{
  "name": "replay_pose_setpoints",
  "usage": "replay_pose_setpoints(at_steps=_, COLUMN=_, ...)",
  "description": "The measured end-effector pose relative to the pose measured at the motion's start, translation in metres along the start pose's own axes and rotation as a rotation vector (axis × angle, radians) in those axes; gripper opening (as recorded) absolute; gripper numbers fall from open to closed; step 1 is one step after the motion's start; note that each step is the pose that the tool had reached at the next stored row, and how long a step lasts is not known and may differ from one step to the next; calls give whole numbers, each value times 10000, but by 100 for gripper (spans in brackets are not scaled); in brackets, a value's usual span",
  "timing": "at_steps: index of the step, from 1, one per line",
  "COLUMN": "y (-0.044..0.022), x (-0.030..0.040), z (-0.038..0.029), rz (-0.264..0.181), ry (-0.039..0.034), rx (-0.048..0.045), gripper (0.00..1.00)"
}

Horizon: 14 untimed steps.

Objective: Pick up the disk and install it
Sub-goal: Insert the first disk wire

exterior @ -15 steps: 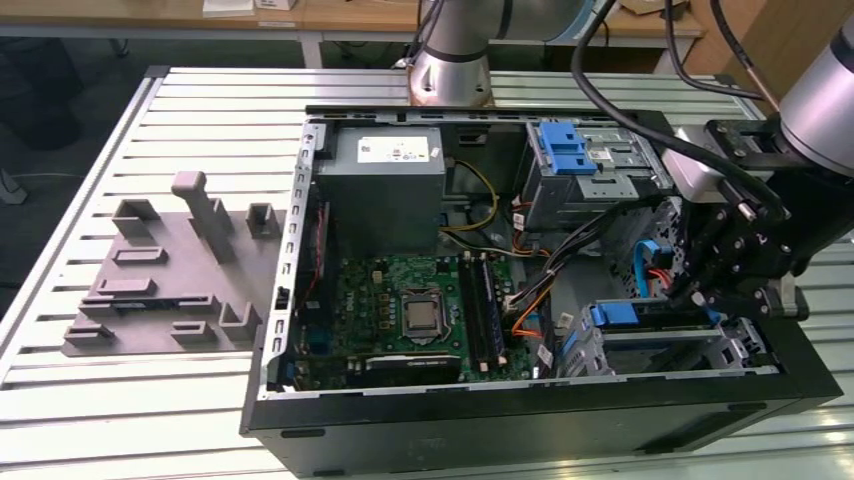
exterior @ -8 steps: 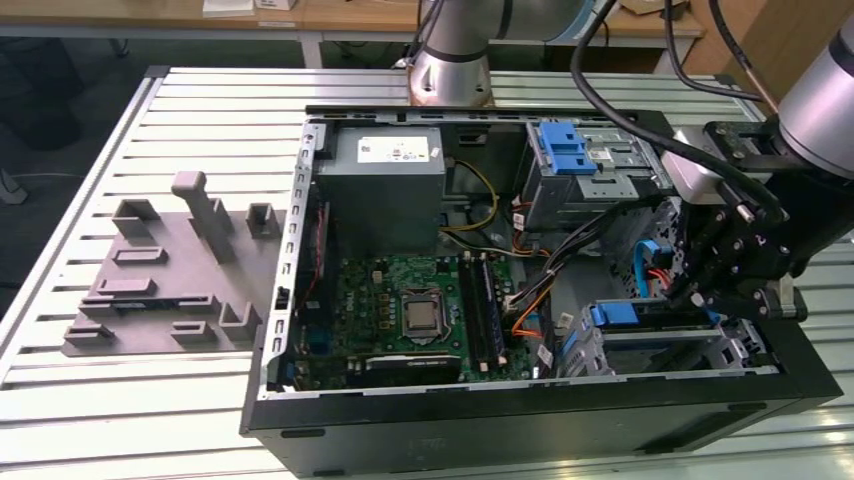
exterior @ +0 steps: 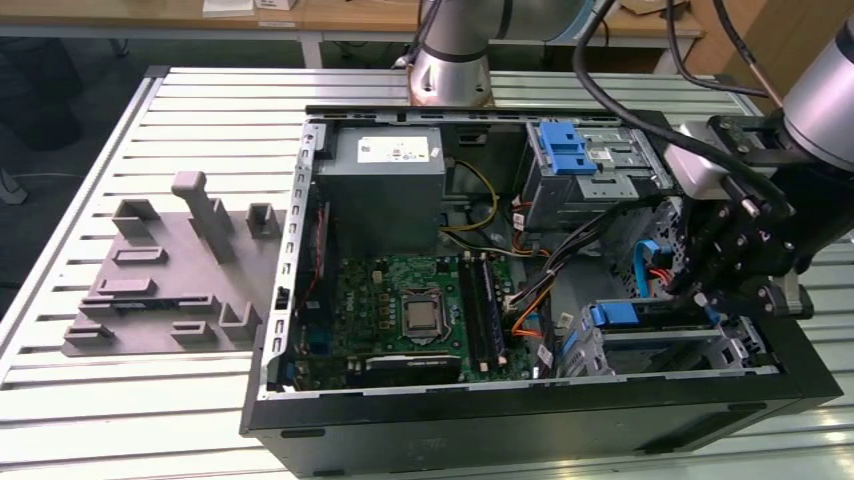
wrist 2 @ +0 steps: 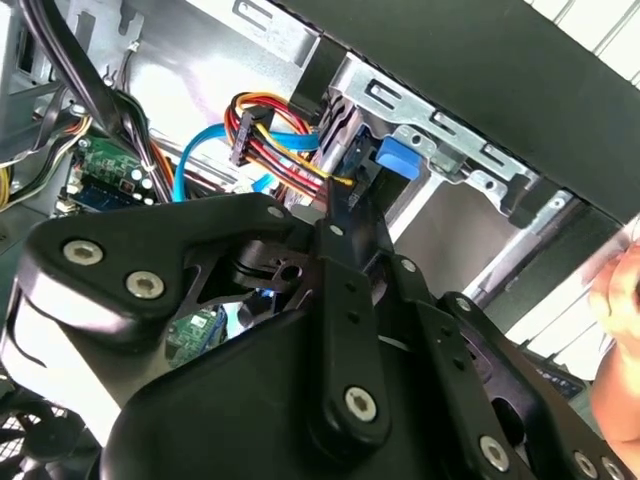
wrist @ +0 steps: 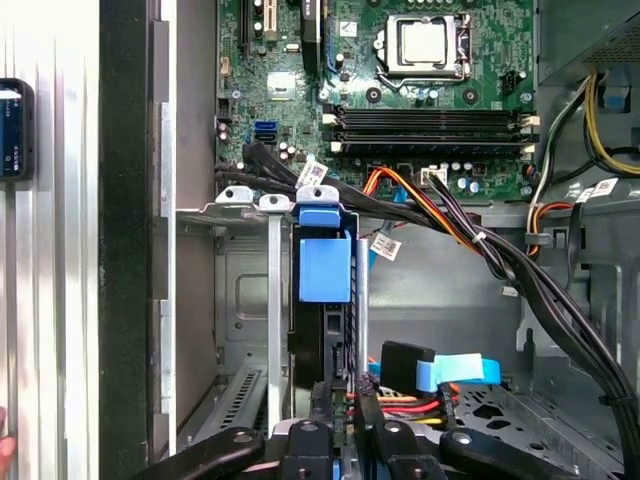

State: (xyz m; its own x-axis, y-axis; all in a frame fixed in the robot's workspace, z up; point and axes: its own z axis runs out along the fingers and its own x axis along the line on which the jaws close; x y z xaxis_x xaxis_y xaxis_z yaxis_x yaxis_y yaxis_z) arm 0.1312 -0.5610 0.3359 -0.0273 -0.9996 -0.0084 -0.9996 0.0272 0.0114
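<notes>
Black tower computer case, side panel off, flat on the slatted metal surface. Beside it, toward the exterior view's left, a grey moulded fixture block, well apart from the arm.

Inside the case: green motherboard in the middle, large grey metal box with a white sticker at the far end, and next to that a silver metal bay with a blue plastic latch.

Flat silver hard disk in its blue plastic carrier, seated edge-up in the lower drive cage at the case corner on the exterior view's right. Seen end-on in the first wrist view, blue tab uppermost, slotted between the cage's silver rails. No tilt visible.

Black claw down inside the case, directly over the disk's rear end, close by the red, orange and yellow power leads and the flat blue data cable. Also seen in both wrist views. Contact with the disk likely but not certain. Cannot tell whether apart, together or clamped on the disk.
</notes>
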Motion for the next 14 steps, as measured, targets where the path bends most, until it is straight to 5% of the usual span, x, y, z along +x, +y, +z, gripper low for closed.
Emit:
replay_pose_setpoints(at_steps=4, y=1, x=0, z=-81, rz=0, ry=1, rx=-3, gripper=24)
replay_pose_setpoints(at_steps=14, y=1, x=-1, z=-90, rz=0, ry=0, rx=-4, gripper=15)
